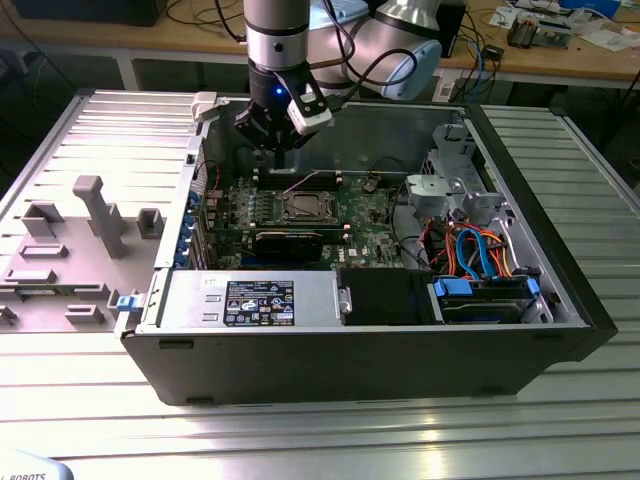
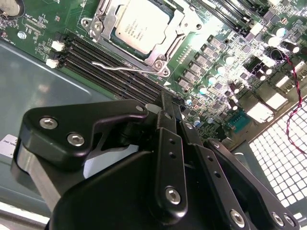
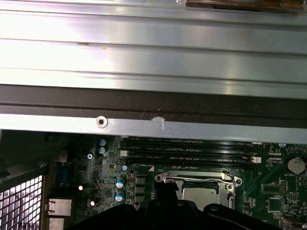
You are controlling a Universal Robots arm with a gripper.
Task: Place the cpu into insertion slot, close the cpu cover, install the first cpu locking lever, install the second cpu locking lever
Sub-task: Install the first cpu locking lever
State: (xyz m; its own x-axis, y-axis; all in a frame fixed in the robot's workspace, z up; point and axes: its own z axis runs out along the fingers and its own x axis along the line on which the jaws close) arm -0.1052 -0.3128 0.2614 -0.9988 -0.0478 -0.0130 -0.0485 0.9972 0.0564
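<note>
**Open computer case (image 1: 350,365) on the worktop (image 1: 300,430), with the arm at the far wall.** We find the tool (image 1: 272,138) hanging above the far edge of the motherboard (image 1: 370,215). It is clenched on nothing, and its fingertips (image 2: 165,108) meet in the second wrist view. The cpu (image 2: 139,26) already sits in the insertion slot (image 1: 305,207), and the cpu cover (image 2: 108,19) lies flat around it. From the tool, the slot lies toward the near side and a little to the exterior view's right. One thin wire locking lever (image 2: 122,67) lies free across the memory slots (image 2: 91,57), between tool and slot. Its long axis runs along the slot's edge. We judge it not yet latched.
</note>
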